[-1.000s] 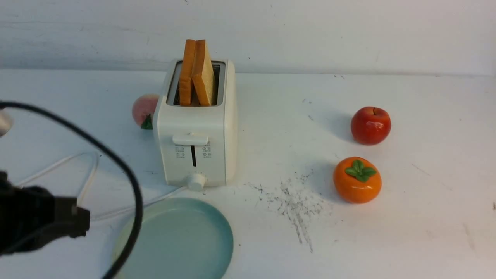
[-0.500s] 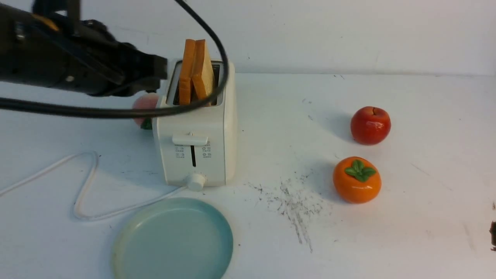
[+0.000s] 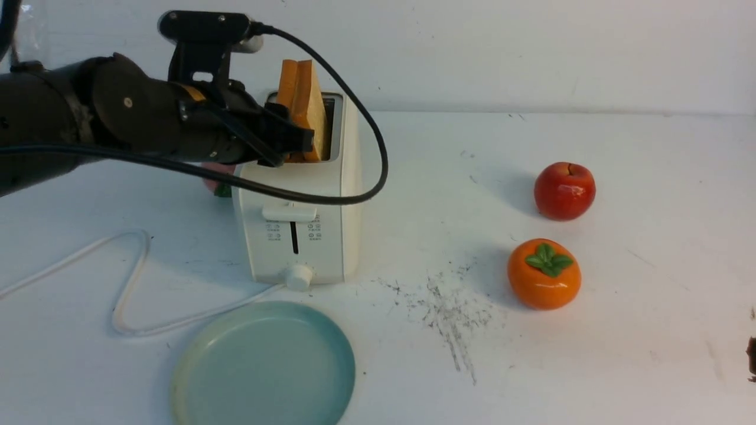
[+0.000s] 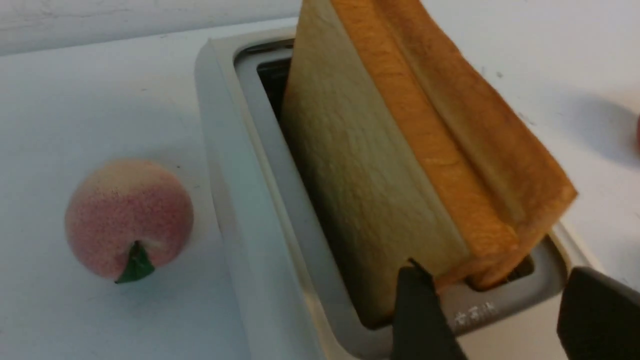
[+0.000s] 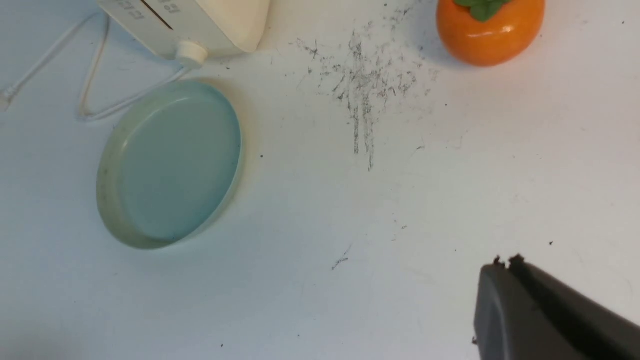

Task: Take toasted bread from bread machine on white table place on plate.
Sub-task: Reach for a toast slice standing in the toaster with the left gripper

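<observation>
Two slices of toasted bread (image 3: 307,97) stand leaning together in the slots of the cream-white bread machine (image 3: 301,224) on the white table (image 3: 590,354). My left gripper (image 3: 295,141) reaches in from the left at the toaster's top. In the left wrist view it (image 4: 495,280) is open, its fingers straddling the near lower corner of the toast (image 4: 380,165) above the toaster's rim (image 4: 240,215). The teal plate (image 3: 266,366) lies empty in front of the toaster and also shows in the right wrist view (image 5: 175,160). My right gripper (image 5: 505,262) is shut and empty, well above the table at the near right.
A red apple (image 3: 564,190) and an orange persimmon (image 3: 544,273) sit to the right of the toaster. A peach (image 4: 129,217) sits beside the toaster's left side. The white cord (image 3: 127,277) loops over the table at the left. My left arm's black cable hangs across the toaster's front.
My left arm has reached out from the near left and swung right to the toaster's top, bringing its open gripper up to the toast. The toast and plate have not moved.
</observation>
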Motion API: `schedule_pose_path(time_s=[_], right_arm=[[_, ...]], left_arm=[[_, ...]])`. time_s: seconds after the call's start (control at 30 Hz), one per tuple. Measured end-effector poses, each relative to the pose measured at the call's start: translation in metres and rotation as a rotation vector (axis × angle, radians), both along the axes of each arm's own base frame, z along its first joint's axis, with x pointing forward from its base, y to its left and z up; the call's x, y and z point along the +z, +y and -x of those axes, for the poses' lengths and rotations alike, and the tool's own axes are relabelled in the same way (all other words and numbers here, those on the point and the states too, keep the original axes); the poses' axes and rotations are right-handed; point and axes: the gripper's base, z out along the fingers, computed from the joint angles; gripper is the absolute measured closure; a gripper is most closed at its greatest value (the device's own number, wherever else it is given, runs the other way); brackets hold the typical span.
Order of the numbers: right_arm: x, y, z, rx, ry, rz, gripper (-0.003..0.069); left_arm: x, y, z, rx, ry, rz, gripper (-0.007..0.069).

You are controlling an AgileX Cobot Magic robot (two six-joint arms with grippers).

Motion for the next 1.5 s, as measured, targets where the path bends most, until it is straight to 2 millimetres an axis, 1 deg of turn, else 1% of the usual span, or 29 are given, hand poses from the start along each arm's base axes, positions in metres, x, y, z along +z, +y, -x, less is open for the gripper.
schedule_pose_path(time_s=[0.07,0.13,0.17,0.2,0.23,0.3,0.33,0.37,0.43,0.47,0.5,0.57,0.63,0.7,0.73,0.77,0.87,0.97,1.0,1.03,1.07,1.13,1.17,1.2,1.23,1.33,1.43,1.5], right_arm=[[0.000,0.000,0.000,0.000,-0.001,0.000,0.0664],[0.000,0.000,0.000,-0.002,-0.004,0.000,0.0662],[0.000,0.000,-0.001,-0.004,-0.007,-0.001,0.0662],[0.000,0.000,-0.001,-0.004,-0.007,-0.001,0.0661],[0.001,0.000,-0.001,-0.007,-0.011,-0.002,0.0659],[0.001,0.000,-0.001,-0.010,-0.015,-0.002,0.0659],[0.001,0.000,-0.001,-0.010,-0.016,-0.002,0.0659],[0.001,-0.001,-0.001,-0.011,-0.018,-0.003,0.0657],[0.001,-0.001,-0.002,-0.013,-0.019,-0.003,0.0657],[0.001,-0.001,-0.002,-0.013,-0.020,-0.003,0.0657],[0.001,-0.001,-0.002,-0.013,-0.020,-0.003,0.0657],[0.001,-0.001,-0.002,-0.014,-0.021,-0.003,0.0656],[0.001,-0.001,-0.002,-0.014,-0.021,-0.003,0.0655],[0.001,-0.001,-0.002,-0.014,-0.021,-0.003,0.0652],[0.001,-0.001,-0.002,-0.014,-0.021,-0.003,0.0652],[0.001,-0.001,-0.002,-0.014,-0.022,-0.003,0.0650],[0.002,-0.001,-0.002,-0.014,-0.022,-0.005,0.0648],[0.002,-0.001,-0.002,-0.014,-0.022,-0.005,0.0646],[0.002,-0.001,-0.002,-0.014,-0.022,-0.005,0.0644],[0.002,-0.001,-0.002,-0.014,-0.022,-0.005,0.0644],[0.002,-0.001,-0.002,-0.014,-0.022,-0.005,0.0643],[0.002,-0.001,-0.002,-0.014,-0.022,-0.005,0.0643],[0.002,-0.001,-0.002,-0.014,-0.022,-0.005,0.0642],[0.002,0.000,-0.002,-0.014,-0.022,-0.006,0.0641],[0.002,0.000,-0.002,-0.014,-0.022,-0.007,0.0639],[0.002,0.000,-0.002,-0.013,-0.022,-0.012,0.0636],[0.002,0.000,-0.002,-0.013,-0.022,-0.014,0.0636],[0.002,0.000,-0.002,-0.013,-0.022,-0.014,0.0636]], left_arm=[[-0.002,0.000,-0.002,0.004,-0.003,0.000,0.0251],[-0.003,0.000,-0.003,0.006,-0.007,-0.004,0.0290],[-0.003,0.000,-0.003,0.006,-0.010,-0.006,0.0344],[-0.003,0.000,-0.003,0.007,-0.012,-0.005,0.0354],[-0.002,0.000,-0.004,0.009,-0.022,-0.006,0.0444],[0.000,0.001,-0.004,0.012,-0.032,-0.005,0.0572],[0.000,0.001,-0.004,0.012,-0.034,-0.006,0.0592],[0.003,0.001,-0.002,0.013,-0.046,-0.004,0.0638],[0.009,0.002,0.000,0.015,-0.065,0.000,0.0638],[0.015,0.003,0.002,0.017,-0.086,0.005,0.0638],[0.016,0.003,0.003,0.016,-0.089,0.005,0.0638],[0.034,0.006,0.011,0.018,-0.136,0.018,0.0638],[0.043,0.007,0.016,0.018,-0.159,0.026,0.0638],[0.062,0.011,0.028,0.019,-0.212,0.041,0.0638],[0.062,0.011,0.028,0.019,-0.212,0.041,0.0638],[0.070,0.012,0.033,0.020,-0.234,0.048,0.0638],[0.075,0.013,0.035,0.023,-0.254,0.053,0.0638],[0.069,0.012,0.031,0.020,-0.234,0.047,0.0638],[0.059,0.010,0.025,0.018,-0.202,0.037,0.0633],[0.059,0.010,0.025,0.018,-0.202,0.037,0.0631],[0.053,0.009,0.022,0.016,-0.184,0.032,0.0620],[0.036,0.006,0.012,0.014,-0.137,0.017,0.0560],[0.030,0.005,0.009,0.012,-0.120,0.009,0.0517],[0.024,0.004,0.007,0.011,-0.105,0.005,0.0486],[0.019,0.003,0.004,0.009,-0.090,0.000,0.0435],[0.010,0.002,0.000,0.009,-0.065,-0.008,0.0317],[0.004,0.001,-0.003,0.009,-0.051,-0.014,0.0235],[-0.002,0.000,-0.005,0.008,-0.039,-0.018,0.0206]])
